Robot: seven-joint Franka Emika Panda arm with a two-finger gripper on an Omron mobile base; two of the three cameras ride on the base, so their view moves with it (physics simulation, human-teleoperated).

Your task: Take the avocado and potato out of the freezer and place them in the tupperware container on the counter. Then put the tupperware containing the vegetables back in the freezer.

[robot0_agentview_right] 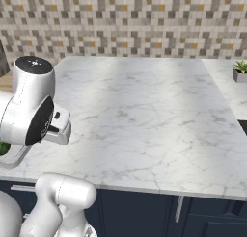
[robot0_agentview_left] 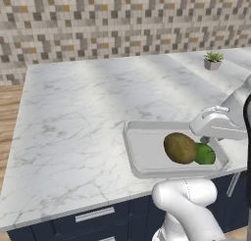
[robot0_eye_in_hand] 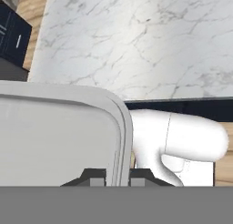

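Note:
The tupperware container (robot0_agentview_left: 142, 156) is a shallow whitish tray at the front right of the marble counter (robot0_agentview_left: 78, 117). In it the olive-brown potato (robot0_agentview_left: 180, 148) lies against the bright green avocado (robot0_agentview_left: 205, 154), which is to the potato's right. My gripper (robot0_agentview_left: 210, 138) reaches down at the tray's right end. In the hand view my gripper (robot0_eye_in_hand: 117, 178) is shut on the tray's rim (robot0_eye_in_hand: 122, 127), one fingertip (robot0_eye_in_hand: 96, 177) on each side of it. A sliver of the avocado (robot0_agentview_right: 3, 148) shows behind my arm. The freezer is out of view.
A small potted plant (robot0_agentview_left: 213, 60) (robot0_agentview_right: 240, 70) stands at the counter's far right. A tiled wall (robot0_agentview_left: 122, 24) backs the counter. Navy drawers with silver handles (robot0_agentview_left: 94, 214) run below its front edge. My own white arm rises close in front of the tray.

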